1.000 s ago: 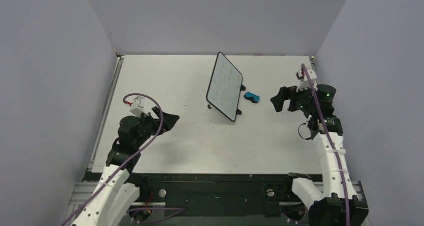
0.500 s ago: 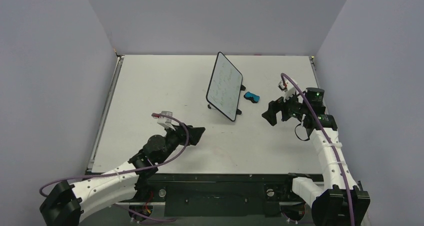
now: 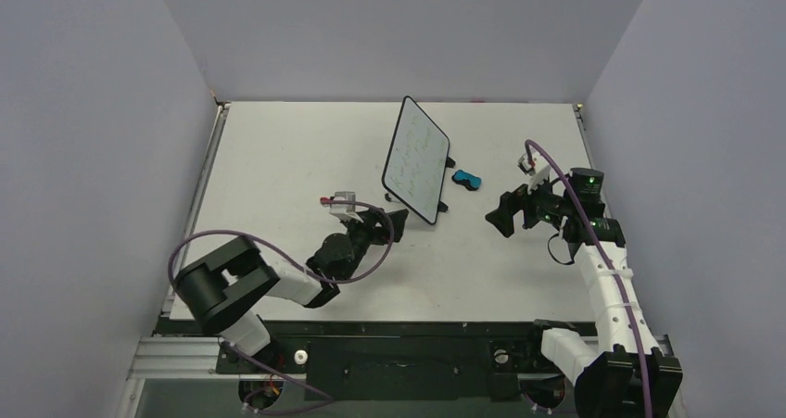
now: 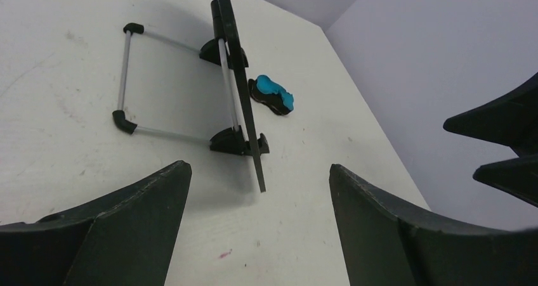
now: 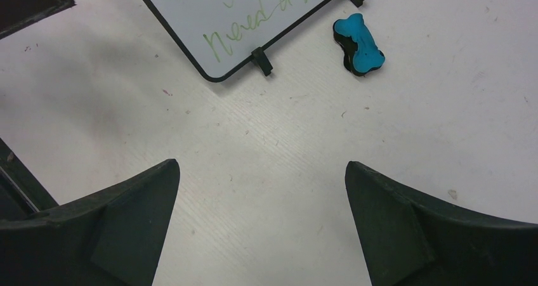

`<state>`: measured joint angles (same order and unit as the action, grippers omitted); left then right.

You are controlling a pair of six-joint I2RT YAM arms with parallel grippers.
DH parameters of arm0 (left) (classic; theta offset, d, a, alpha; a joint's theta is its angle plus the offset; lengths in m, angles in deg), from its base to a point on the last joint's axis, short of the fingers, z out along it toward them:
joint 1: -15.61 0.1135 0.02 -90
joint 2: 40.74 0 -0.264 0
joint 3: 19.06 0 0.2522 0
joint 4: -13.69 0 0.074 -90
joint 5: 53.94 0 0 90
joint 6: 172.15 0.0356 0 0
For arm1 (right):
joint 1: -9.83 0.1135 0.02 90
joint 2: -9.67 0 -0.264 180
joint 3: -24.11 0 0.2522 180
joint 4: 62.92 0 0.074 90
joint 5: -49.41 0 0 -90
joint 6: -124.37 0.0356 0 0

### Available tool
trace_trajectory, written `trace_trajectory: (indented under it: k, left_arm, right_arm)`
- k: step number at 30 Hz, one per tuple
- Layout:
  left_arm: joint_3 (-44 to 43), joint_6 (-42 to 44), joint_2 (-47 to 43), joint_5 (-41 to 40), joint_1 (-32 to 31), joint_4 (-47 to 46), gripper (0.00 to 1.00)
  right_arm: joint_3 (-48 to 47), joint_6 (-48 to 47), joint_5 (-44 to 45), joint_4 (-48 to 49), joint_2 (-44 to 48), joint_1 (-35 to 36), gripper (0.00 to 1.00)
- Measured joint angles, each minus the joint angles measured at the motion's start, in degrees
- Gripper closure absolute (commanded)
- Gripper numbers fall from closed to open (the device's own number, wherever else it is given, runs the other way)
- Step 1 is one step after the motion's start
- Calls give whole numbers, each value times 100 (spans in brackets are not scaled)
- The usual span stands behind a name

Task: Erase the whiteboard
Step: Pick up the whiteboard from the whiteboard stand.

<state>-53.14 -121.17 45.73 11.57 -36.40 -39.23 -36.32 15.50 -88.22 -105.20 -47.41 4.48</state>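
The whiteboard (image 3: 417, 158) stands tilted on a wire easel in mid table, with green handwriting on its face (image 5: 235, 13). The left wrist view shows it edge-on (image 4: 244, 108). A blue-and-black eraser (image 3: 467, 179) lies flat on the table just right of the board (image 4: 273, 94) (image 5: 359, 44). My left gripper (image 3: 397, 219) is open and empty, low over the table, its fingertips just short of the board's near lower corner (image 4: 258, 167). To the right of the board and nearer than the eraser, my right gripper (image 3: 499, 216) hangs open and empty above bare table (image 5: 261, 164).
The easel's wire frame with black feet (image 4: 124, 77) stretches out behind the board on its left side. Grey walls close off the table at the back and both sides. The right gripper's fingers (image 4: 507, 146) show at the right edge of the left wrist view.
The left arm has swung from the table's left side to the right and forward, up to the board's near corner. The right gripper dropped slightly toward the near side. Both stayed open.
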Motion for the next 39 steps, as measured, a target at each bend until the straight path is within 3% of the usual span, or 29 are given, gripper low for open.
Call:
trace_trajectory:
  k: [4,8,15,33,35,36,39]
  left_arm:
    - [-483,168,1244,-144,-2,-1086,32]
    - [-894,177,2020,-258,-2,-1462,36]
    - [-1451,181,2706,-365,-2,-1740,48]
    - [-2225,378,3633,-505,13,-1759,64]
    - [-2264,387,3635,-503,28,-1762,73]
    - [-2280,387,3635,-496,39,-1764,92]
    - [-2288,376,3635,-431,76,-1803,100]
  right_arm:
    - [0,-2,-46,22,0,-17,0]
    - [0,-2,-70,22,0,-63,0]
    - [0,-4,-87,20,0,-70,1]
    - [0,-4,-173,20,0,-149,1]
    - [0,-7,-181,20,0,-151,1]
    - [0,-7,-190,20,0,-157,1]
    - [0,-9,-195,17,0,-190,1]
